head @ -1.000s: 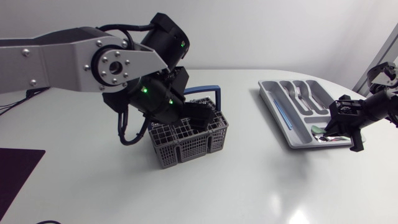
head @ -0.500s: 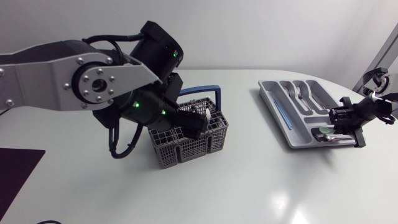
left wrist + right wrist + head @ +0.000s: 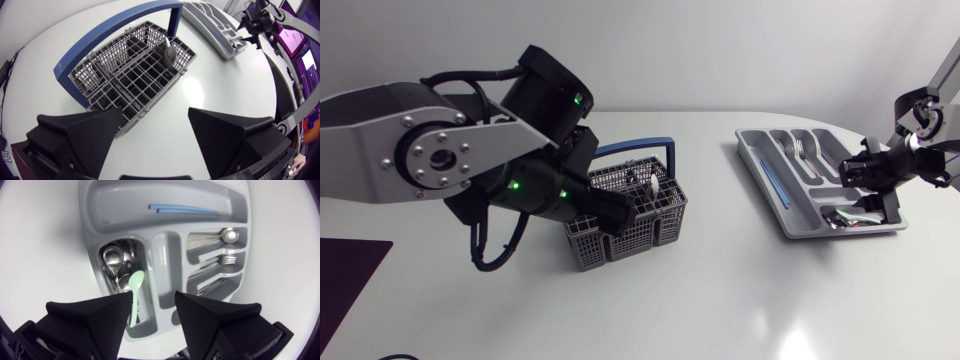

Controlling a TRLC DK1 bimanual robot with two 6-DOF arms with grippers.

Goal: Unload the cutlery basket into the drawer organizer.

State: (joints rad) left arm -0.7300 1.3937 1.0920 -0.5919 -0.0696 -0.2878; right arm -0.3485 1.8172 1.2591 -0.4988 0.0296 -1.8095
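Left tool (image 3: pixel 156 117): fingers apart, nothing between them. It hangs low at the near side of the grey plastic lattice cutlery basket with the blue hoop handle (image 3: pixel 135 75), which stands on the white desk (image 3: pixel 720 290) just ahead of the tool. One finger's tip overlaps the basket's near corner. One metal utensil (image 3: pixel 169 50), rounded end up, stands in a compartment on the far side of the basket.

Right tool (image 3: pixel 154 300): fingers apart, empty, above the grey moulded plastic drawer organizer (image 3: pixel 90 210), well apart from the basket. A pale green plastic spoon (image 3: pixel 136 282) lies in the compartment under the tool on top of several metal spoons (image 3: pixel 112 260), its handle just beside one finger's inner edge. Metal forks (image 3: pixel 227 259) fill a neighbouring slot; two thin blue sticks (image 3: pixel 185 211) lie in the long one.
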